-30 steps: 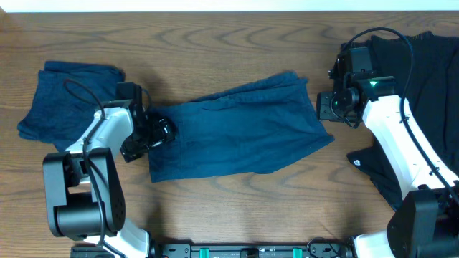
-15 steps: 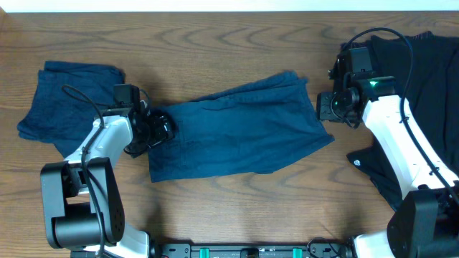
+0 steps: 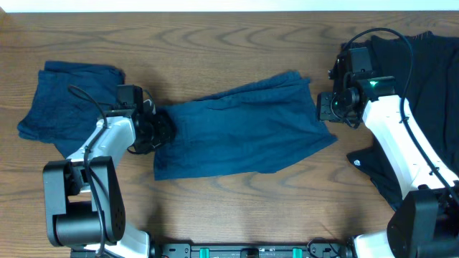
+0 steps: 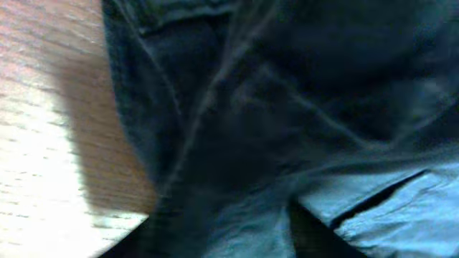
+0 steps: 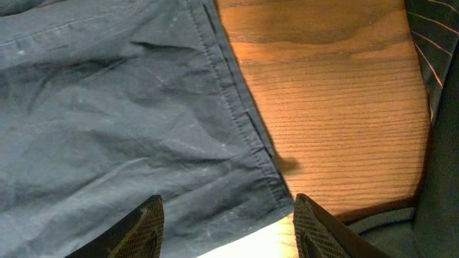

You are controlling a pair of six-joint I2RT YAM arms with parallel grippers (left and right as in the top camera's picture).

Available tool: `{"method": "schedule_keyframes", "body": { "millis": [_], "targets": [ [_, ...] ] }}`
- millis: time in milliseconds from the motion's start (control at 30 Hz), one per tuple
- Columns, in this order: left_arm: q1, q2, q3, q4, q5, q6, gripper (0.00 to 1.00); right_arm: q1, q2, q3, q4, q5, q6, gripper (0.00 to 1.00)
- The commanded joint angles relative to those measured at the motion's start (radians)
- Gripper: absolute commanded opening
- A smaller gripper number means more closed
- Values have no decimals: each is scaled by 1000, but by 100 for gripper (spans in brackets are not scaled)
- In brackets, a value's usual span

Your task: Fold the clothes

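Navy cloth takes up part of the brown wood-grain table (image 3: 215, 36). At the far left lies a folded dark navy blue cloth garment (image 3: 68, 100), well apart from both arms' fingers. Just to its right, the left gripper (image 3: 156, 131) sits on the left edge of the spread dark navy blue cloth shorts (image 3: 244, 132), which stretch across the middle of the table with the right end angled slightly upward in the overhead view. The left wrist view is blurred and filled with dark rumpled fabric. Its fingertips (image 4: 140, 244) show only as dark shapes at the bottom, with cloth bunched between them. Whether they have clamped onto that cloth or merely rest around it, I cannot tell. At the other end of the shorts, the right gripper (image 5: 226, 229) hovers over the right hem corner. Its two fingers (image 5: 147, 226) stand wide apart and released, pinching nothing. The stitched hem runs diagonally down between them, with fabric under the left finger and bare wood toward the right one. Farthest right, a heap of black cloth (image 3: 427, 86) lies beside the right arm.
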Motion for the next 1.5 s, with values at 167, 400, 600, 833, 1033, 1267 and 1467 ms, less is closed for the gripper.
{"method": "schedule_keyframes", "body": {
  "millis": [167,400,600,833,1033,1267,1467],
  "targets": [
    [-12,51,-56,-53,7,4,6,5,-4,-5,-1,3,-34,56],
    [-12,-51,34,-246,-1,5,6,6,-4,-5,10,-59,-118,50],
    [-12,-206,163,-478,0,5,6,41,-2,-5,83,-302,-241,1],
    [-13,-353,311,-624,11,4,6,195,64,-5,219,-383,-241,1],
    [-14,-409,332,-626,31,-3,6,377,229,-5,345,-465,-131,1],
    [-14,-411,347,-621,138,-3,6,571,423,-5,605,-460,27,1],
    [-14,-411,416,-636,330,-5,6,699,525,-5,789,-437,102,1]
  ]
}}
